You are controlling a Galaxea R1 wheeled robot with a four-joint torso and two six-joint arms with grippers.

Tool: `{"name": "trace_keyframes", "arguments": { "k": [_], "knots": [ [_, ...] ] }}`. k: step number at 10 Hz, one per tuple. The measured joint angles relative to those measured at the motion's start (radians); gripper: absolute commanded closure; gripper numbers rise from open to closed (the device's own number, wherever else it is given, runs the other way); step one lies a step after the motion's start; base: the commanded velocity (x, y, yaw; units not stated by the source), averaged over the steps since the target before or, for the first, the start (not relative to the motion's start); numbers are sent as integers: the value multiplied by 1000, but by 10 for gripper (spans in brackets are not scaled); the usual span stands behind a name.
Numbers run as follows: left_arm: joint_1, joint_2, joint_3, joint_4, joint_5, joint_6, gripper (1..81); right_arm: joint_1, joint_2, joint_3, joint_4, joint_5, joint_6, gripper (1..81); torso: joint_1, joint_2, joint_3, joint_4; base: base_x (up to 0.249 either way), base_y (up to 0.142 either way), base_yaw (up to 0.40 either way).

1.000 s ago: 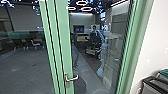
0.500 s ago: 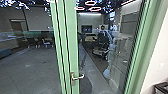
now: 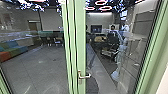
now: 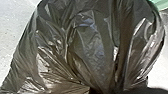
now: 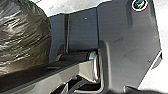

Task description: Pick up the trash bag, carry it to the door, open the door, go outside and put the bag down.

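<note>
Bulging: dark trash bag (image 4: 87, 47), contents hidden | green-framed door (image 3: 80, 40) ahead | left, right pincers: can't tell whether wide or narrow

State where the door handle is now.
In the head view, the door handle sits low near the middle, on the green upright between glass panes.

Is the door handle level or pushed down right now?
Level: in the head view, the door handle sticks out sideways from its upright plate, not angled down.

Multicoloured seating (image 3: 13, 50) stands apart from dark chairs (image 3: 45, 40), and ring-shaped lights (image 3: 105, 8) glow above a screen (image 3: 96, 29).
</note>
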Motion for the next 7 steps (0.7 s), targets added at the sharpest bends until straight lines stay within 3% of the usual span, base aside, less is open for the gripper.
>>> {"name": "trace_keyframes", "arguments": {
  "k": [6,7],
  "knots": [
    [-2,0,0,0,1,0,811,-1,-2,0,0,3,0,10,0,0,0,0,0,0,241],
    [0,0,0,0,0,22,811,0,-1,0,1,3,0,10,0,0,0,0,0,0,241]
  ]
}}
